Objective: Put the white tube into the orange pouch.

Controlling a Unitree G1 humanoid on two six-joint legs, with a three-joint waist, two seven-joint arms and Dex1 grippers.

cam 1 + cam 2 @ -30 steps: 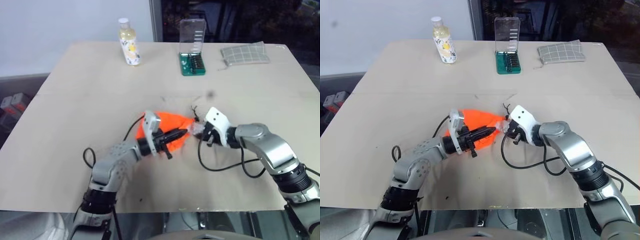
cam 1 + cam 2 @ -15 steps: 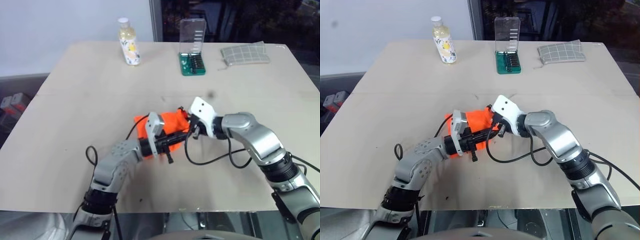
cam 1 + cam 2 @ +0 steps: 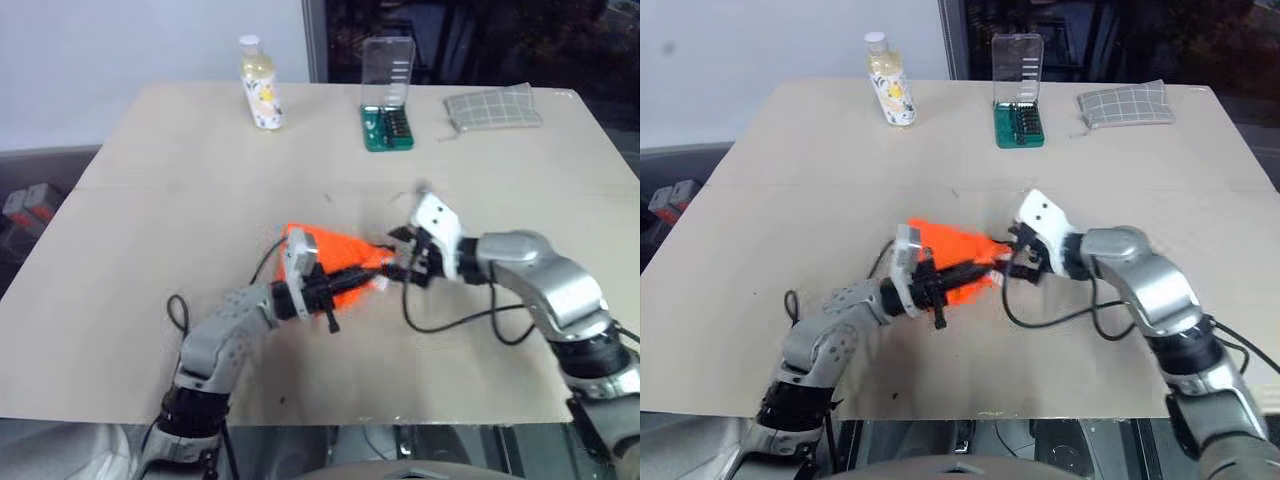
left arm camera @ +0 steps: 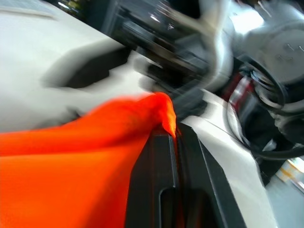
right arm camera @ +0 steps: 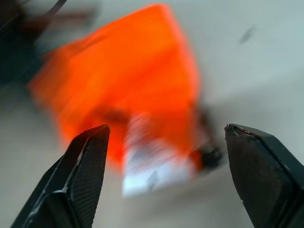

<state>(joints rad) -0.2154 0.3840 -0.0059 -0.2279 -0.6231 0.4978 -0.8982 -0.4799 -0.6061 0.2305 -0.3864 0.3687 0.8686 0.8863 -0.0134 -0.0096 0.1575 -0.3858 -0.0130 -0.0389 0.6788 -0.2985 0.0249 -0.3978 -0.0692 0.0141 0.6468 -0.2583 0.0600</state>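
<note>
The orange pouch (image 3: 325,250) lies near the middle of the table, one edge pinched up by my left gripper (image 3: 358,272), which is shut on the fabric (image 4: 71,161). The white tube (image 5: 149,164) sticks partly out of the pouch mouth, its far end hidden inside. My right gripper (image 3: 398,262) hovers just to the right of the pouch mouth. Its fingers (image 5: 85,171) are spread wide with nothing between them, and the tube's free end lies beyond them.
At the table's far edge stand a yellowish bottle (image 3: 259,83), a green bit case with its clear lid up (image 3: 386,122) and a grey checked pouch (image 3: 492,107). A black cable (image 3: 455,322) loops on the table under my right arm.
My right gripper has opened and lifted away from the pouch mouth, leaving the tube in it. My left gripper keeps its grip on the pouch.
</note>
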